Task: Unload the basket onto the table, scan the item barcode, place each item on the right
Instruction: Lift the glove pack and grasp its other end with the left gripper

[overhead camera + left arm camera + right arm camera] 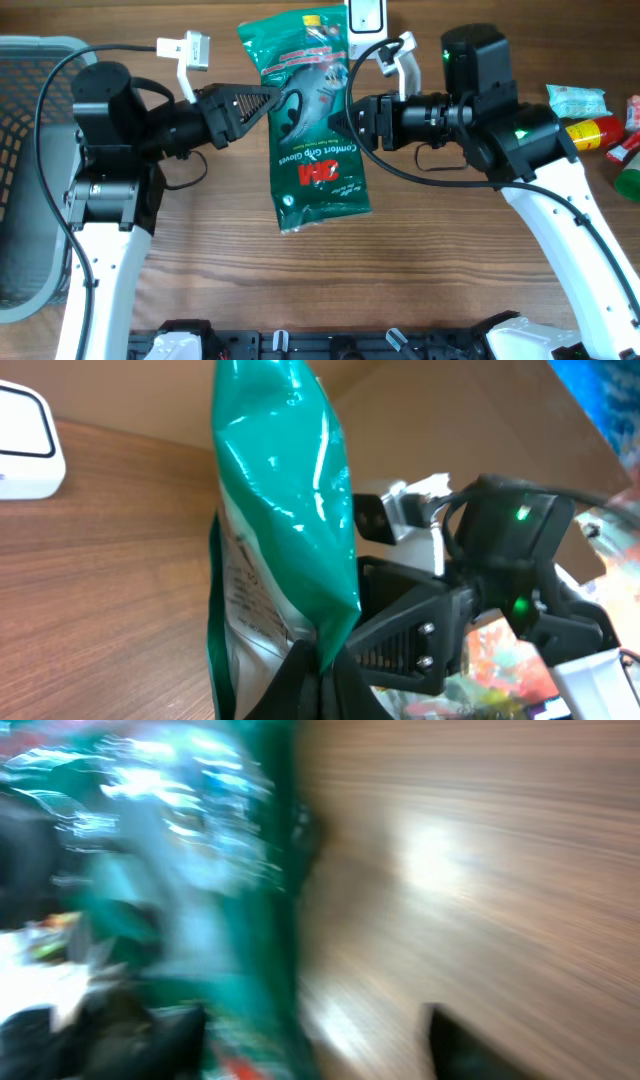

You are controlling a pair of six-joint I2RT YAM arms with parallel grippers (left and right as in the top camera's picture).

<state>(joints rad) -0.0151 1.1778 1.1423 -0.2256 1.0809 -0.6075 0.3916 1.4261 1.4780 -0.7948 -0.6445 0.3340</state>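
Glove bag (pixel 315 140): light, soft, slick film; grip it at the seams. Left gripper (pixel 272 98) pinches 1 side seam. Right gripper (pixel 346 115) is beside the bag's opposite seam, state unclear.

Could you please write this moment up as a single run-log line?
left gripper: shut on 3M gloves pack edge | right gripper: open at opposite edge | pack: face up above table

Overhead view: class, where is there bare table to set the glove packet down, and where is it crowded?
Free: the table below the glove packet, between the left arm and the right arm; also the top-right corner above the right arm. Crowded: the right edge, with a blue packet and a red can, and around the white device.
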